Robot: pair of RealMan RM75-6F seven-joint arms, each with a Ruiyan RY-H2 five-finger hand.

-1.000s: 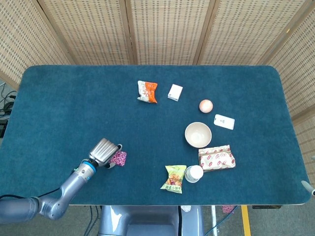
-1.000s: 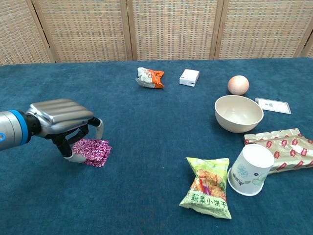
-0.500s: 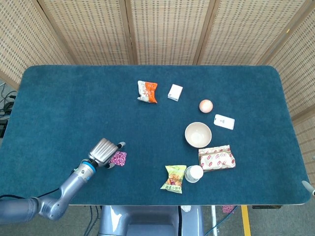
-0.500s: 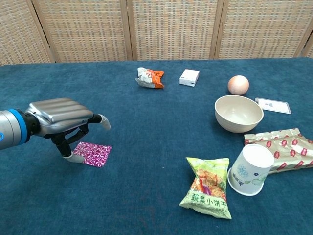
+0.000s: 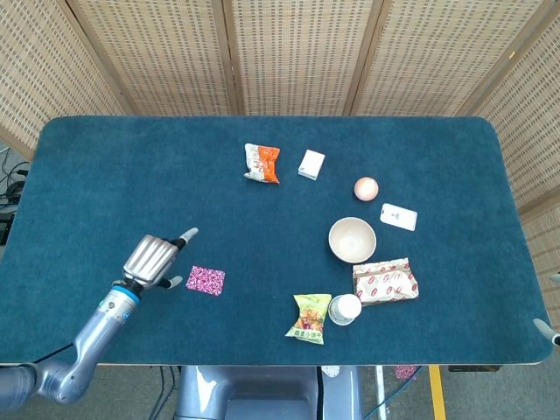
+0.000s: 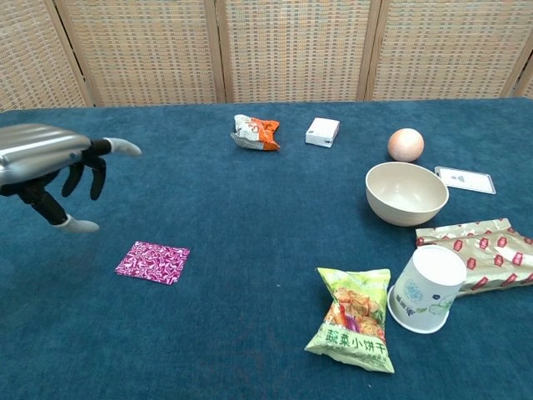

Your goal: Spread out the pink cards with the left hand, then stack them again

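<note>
1. My left hand (image 5: 153,260): near-left of the table, lifted above the cloth, fingers loose and apart, grasping nothing. In the chest view it hangs at the far left edge of the frame (image 6: 50,162), clear of the cards.

2. Pink cards (image 5: 206,280): lying flat on the blue table (image 5: 131,175) just to the right of my hand, not touched by it. They read as one neat square (image 6: 152,262); no fan or separate edges show. Judgement: either the spread and restack are both done and I have let go, or the spread has not begun. The single tidy pile with the hand released suits the finished state, but the pictures alone cannot settle it.

3. Orange snack packet (image 5: 262,163): far centre, apart from the task.

4. Small white box (image 5: 311,164): just right of the packet.

5. Green snack bag (image 5: 310,318): near centre, by the table edge.

6. Paper cup (image 5: 346,308): upside down, touching the green bag's right.

7. Beige bowl (image 5: 352,239): upright, centre-right.

8. Egg-like ball (image 5: 366,187): beyond the bowl.

9. Red-patterned packet (image 5: 385,281): near side of the bowl.

10. White card (image 5: 399,216): right of the bowl.

11. My right hand: only fingertips in sight, at the right edge of the head view; state unknown.
</note>
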